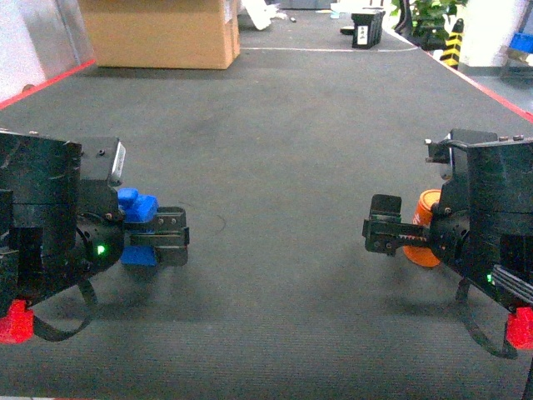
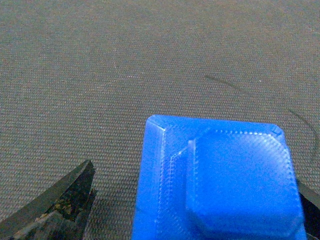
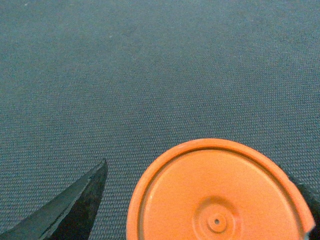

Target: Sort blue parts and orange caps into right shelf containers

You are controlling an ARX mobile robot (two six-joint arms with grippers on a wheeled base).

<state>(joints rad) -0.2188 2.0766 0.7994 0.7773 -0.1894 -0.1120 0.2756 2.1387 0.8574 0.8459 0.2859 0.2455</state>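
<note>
In the head view both arms hang low over a dark grey carpet floor (image 1: 275, 150). My left gripper (image 1: 166, 236) is open around a blue part (image 1: 137, 218), a stepped square block that fills the lower right of the left wrist view (image 2: 220, 180). One dark finger (image 2: 60, 205) shows to its left with a strip of carpet between them. My right gripper (image 1: 385, 227) is open around a round orange cap (image 1: 426, 225). The cap's flat face with a small centre hole (image 3: 217, 195) sits between the fingers (image 3: 75, 210). The shelf and the containers are out of view.
A large cardboard box (image 1: 158, 33) stands at the far left. Black boxes (image 1: 366, 29) stand at the back, and a yellow-and-black post (image 1: 452, 42) at the far right. Red lines (image 1: 500, 96) edge the carpet on both sides. Something blue (image 1: 521, 43) shows at the far right edge.
</note>
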